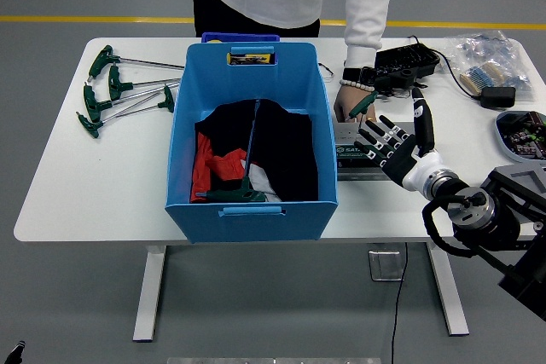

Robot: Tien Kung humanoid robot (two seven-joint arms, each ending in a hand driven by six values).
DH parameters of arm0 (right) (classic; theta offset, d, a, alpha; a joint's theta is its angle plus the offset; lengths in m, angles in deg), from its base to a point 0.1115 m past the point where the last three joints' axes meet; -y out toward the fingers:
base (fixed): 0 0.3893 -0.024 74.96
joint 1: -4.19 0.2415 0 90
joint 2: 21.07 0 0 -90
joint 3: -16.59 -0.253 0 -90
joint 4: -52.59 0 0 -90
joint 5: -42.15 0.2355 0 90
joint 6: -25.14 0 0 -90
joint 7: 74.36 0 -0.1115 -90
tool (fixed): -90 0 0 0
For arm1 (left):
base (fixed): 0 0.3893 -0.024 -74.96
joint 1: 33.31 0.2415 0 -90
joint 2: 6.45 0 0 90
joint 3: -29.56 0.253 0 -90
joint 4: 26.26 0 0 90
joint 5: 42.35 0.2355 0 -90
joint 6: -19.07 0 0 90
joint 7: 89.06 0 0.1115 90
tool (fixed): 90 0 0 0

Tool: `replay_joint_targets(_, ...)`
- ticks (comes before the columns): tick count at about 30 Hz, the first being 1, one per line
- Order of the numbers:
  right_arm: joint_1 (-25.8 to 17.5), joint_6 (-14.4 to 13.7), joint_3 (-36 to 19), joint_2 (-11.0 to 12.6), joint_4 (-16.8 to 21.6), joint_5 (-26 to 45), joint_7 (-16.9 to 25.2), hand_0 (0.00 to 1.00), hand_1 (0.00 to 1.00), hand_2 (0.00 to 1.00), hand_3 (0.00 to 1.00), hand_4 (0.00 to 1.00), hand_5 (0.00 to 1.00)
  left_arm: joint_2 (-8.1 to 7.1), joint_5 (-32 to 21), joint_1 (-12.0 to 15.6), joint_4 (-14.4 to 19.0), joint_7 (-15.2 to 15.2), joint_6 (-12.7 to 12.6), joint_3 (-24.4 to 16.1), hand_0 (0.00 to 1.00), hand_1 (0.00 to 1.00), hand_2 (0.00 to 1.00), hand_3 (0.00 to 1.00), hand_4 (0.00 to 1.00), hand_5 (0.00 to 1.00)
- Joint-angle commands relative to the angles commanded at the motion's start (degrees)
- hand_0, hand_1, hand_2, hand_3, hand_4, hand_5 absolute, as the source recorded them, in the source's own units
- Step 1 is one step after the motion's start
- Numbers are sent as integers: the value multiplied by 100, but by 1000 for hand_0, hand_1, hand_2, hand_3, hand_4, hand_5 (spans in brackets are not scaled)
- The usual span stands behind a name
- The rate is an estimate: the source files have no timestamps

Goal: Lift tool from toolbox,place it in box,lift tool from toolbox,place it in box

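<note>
A blue plastic box (252, 210) stands mid-table, holding dark and red cloth and a green T-handle tool (241, 190) with its long shaft. A grey tool holder (351, 155) lies right of the box. A person's hand (348, 106) holds a green-handled tool (366, 103) upright in it. My right hand (389, 141) is open, fingers spread, over the holder's right part, just right of the person's hand. My left arm is out of view.
Several green T-handle wrenches (115, 91) lie at the table's far left. A black case (406, 63), a plastic bag of parts (489, 57) and a tray (521, 130) sit at the far right. The person stands at the far side.
</note>
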Motion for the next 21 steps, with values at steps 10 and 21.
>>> replay_joint_targets(10, 110, 44, 93, -98, -189, 47, 4, 617, 620, 774, 914, 996, 909, 3, -60, -25, 0, -3, 2, 59, 898, 912, 913, 758, 703, 787)
replay_joint_targets(21, 278, 134, 189, -235, -495, 86, -13, 618, 620, 774, 915, 996, 908, 9, -125, -93, 0, -14, 9, 141, 898, 912, 913, 758, 704, 788)
